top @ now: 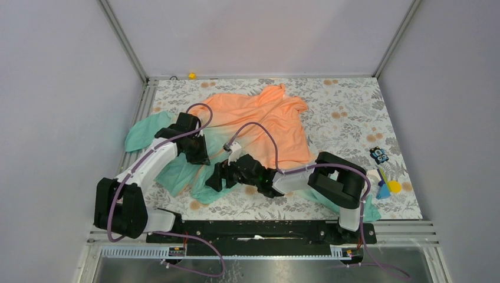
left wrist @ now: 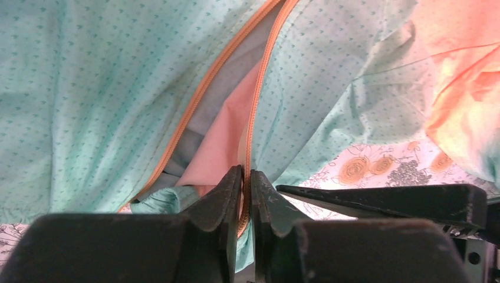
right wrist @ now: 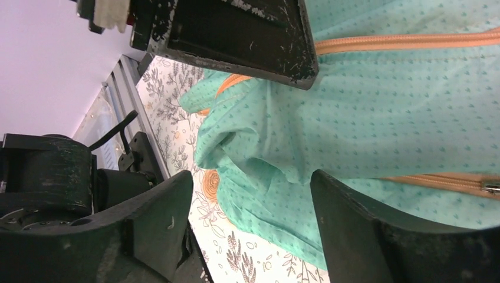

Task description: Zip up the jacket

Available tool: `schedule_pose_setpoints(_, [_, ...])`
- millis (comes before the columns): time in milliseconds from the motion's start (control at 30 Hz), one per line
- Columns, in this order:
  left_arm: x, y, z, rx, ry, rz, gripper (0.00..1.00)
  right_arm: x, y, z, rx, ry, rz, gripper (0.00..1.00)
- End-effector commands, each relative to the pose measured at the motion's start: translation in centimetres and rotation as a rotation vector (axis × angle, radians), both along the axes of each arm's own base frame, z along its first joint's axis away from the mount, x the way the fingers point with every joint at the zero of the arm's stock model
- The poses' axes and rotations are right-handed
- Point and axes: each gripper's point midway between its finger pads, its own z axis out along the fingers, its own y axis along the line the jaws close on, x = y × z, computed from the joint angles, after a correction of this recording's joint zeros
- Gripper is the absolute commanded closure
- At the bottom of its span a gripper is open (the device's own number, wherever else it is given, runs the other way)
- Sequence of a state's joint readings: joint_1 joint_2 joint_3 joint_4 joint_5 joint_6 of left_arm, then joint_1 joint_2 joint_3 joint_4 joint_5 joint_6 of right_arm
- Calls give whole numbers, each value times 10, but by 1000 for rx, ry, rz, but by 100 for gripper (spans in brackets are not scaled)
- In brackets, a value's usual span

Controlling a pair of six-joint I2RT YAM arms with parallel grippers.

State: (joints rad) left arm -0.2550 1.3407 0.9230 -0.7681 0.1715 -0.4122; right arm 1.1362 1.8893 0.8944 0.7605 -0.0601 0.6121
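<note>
Grip: left gripper narrowed to a slit, its two fingers pinching the low end of one zipper track.
Zipper: orange; its two tracks part in a V above the fingers, with peach and grey lining showing between them.
Other arm: right gripper spread wide and holding nothing; teal cloth lies past the gap between its fingers. It sits just beside the left gripper.
Slider: a small metal piece on the lower orange track at the edge of the right wrist view. It is probably the pull, but it is too cropped to be sure.
Jacket: rumpled on the table, front open, with the orange collar end toward the far edge and the teal hem toward the arms. Both grippers are at the teal part.
Table: floral cover.
Oddments: blue and yellow bits near the right edge, close to the right arm.
</note>
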Motion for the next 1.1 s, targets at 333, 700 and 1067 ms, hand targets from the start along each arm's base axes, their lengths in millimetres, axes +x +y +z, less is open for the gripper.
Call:
schedule_pose_setpoints(333, [0,-11,15,-91,-45,45,90,-2,32,39,30,-62,-337,4])
schedule_pose_setpoints(700, [0,-17,25,-134,-57,52,85,4,36,20,-13,-71,-456,26])
schedule_pose_setpoints(1067, [1,-22,40,-180,-85,67,71,14,41,27,159,-25,-346,80])
